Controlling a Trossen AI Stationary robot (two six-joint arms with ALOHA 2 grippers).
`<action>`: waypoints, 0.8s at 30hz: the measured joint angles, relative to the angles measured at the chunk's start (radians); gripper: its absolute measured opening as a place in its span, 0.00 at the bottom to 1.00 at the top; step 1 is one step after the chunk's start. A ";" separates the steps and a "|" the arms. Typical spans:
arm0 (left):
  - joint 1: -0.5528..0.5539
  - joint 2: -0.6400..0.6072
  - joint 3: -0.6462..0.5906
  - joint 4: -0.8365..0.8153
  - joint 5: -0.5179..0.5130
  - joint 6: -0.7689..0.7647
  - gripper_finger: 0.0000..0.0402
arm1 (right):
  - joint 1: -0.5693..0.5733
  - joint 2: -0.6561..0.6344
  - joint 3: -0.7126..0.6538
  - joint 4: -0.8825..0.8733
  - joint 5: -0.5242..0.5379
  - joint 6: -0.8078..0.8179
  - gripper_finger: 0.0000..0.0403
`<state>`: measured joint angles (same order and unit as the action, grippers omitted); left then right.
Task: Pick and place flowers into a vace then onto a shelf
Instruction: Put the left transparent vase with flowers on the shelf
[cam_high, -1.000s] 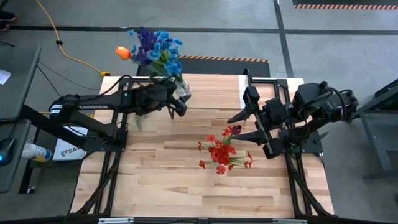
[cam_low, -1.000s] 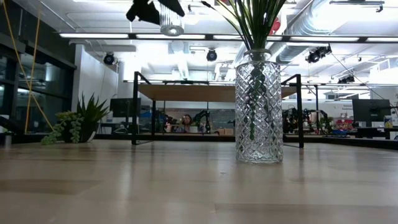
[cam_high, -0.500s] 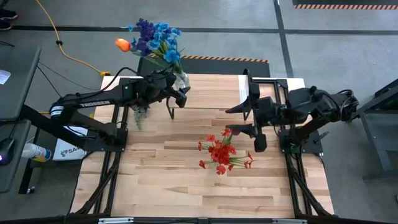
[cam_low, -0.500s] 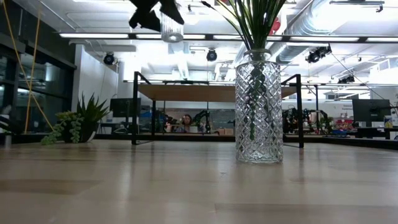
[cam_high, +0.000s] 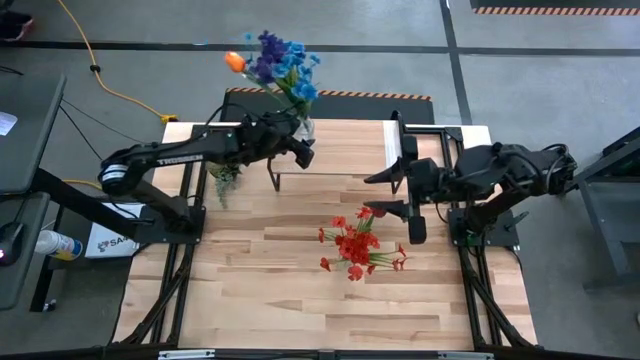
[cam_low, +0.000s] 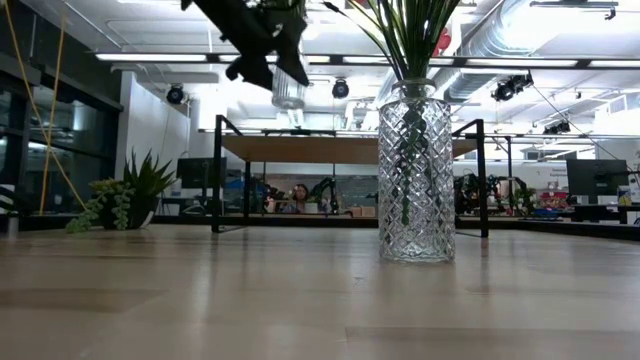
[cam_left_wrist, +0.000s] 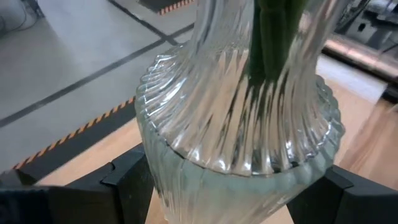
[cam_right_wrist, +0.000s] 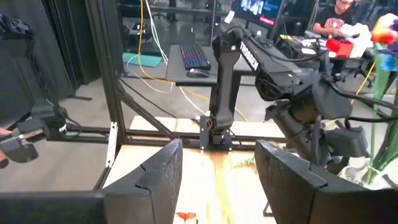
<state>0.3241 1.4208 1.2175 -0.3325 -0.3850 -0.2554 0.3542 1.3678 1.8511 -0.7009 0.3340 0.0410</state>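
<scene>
The left gripper (cam_high: 297, 148) clamps a ribbed clear glass vase (cam_left_wrist: 239, 134) of blue, purple and orange flowers (cam_high: 277, 65) above the light-wood shelf (cam_high: 335, 148); the right gripper (cam_high: 398, 196) hovers open.

Bright, even overhead light, soft shadows

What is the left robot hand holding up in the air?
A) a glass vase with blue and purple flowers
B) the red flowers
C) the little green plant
A: the left gripper clamps a ribbed glass vase of blue and purple flowers above the table.
</scene>
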 joint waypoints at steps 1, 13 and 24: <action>0.004 0.009 -0.001 0.000 0.004 0.000 0.79 | 0.000 0.000 0.000 -0.008 0.000 0.007 0.48; 0.024 0.019 -0.118 0.157 0.012 -0.001 0.79 | 0.000 0.000 0.000 -0.049 -0.011 0.033 0.48; 0.065 0.019 -0.182 0.234 0.040 -0.014 0.79 | 0.000 0.000 0.000 -0.055 -0.012 0.038 0.48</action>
<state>0.3888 1.4399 1.0353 -0.0984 -0.3447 -0.2694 0.3542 1.3678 1.8511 -0.7555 0.3222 0.0790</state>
